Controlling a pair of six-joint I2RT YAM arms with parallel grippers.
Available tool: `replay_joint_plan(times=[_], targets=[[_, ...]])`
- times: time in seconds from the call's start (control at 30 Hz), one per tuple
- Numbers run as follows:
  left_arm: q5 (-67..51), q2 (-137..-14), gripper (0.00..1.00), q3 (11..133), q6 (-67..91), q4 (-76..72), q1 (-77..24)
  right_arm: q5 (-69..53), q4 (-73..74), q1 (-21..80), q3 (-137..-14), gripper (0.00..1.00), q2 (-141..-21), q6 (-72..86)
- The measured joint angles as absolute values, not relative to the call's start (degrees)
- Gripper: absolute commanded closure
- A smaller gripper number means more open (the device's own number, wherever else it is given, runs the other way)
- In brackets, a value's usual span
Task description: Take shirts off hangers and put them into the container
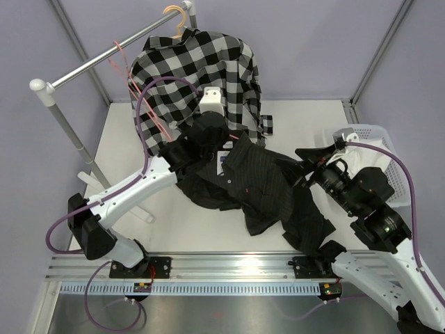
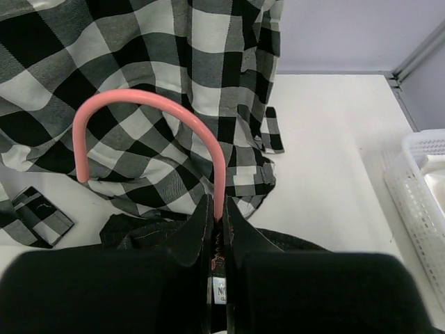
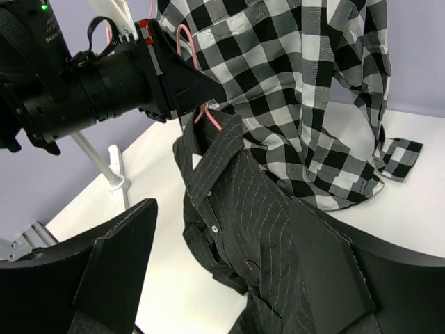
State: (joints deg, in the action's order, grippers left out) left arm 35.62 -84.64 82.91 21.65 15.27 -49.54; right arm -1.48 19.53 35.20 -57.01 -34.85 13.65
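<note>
Our left fingers (image 2: 199,228) are pinched shut on the pink hanger (image 2: 139,94) inside the dark striped shirt (image 1: 243,182), which hangs over the tabletop (image 1: 313,118). Our right fingers (image 3: 115,264) stand wide and empty. The checked shirt (image 1: 201,62) hangs from the rail (image 1: 87,64). Neither shirt is in the container (image 1: 377,129) yet.

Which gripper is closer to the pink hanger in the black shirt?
Left. The left gripper is clamped on the pink hanger; the right gripper stands open, apart, over the black shirt.
</note>
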Motion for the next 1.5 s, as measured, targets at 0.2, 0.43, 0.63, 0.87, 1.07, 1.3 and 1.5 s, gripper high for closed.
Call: replay_joint_plan(times=[0.2,0.43,0.63,0.87,1.07,1.3,1.5], targets=[[38.09,-86.24,1.00,84.68,22.11,14.55,-50.87,-4.27,15.51,35.22,-55.33,0.19,-40.25,19.62],[39.22,-86.41,1.00,85.17,22.02,13.61,-52.25,-8.27,8.29,35.22,-51.13,0.22,-52.18,28.88],[40.12,-86.41,1.00,85.14,21.76,13.23,-52.40,-11.33,2.50,35.22,-50.92,0.26,-59.53,34.24],[40.88,-86.28,1.00,84.71,21.08,13.17,-52.40,-13.89,-5.50,35.86,-50.87,0.61,-65.82,38.15],[41.43,-84.05,1.00,81.73,19.33,11.03,-52.62,-12.64,-4.54,36.27,-50.87,1.00,-64.64,38.46],[43.07,-80.07,1.00,79.00,16.51,9.47,-52.62,-5.41,6.26,36.25,-50.94,1.00,-56.03,34.81],[43.79,-75.11,1.00,74.61,16.03,8.99,-52.62,1.98,17.78,35.16,-52.66,1.00,-48.84,30.41]])
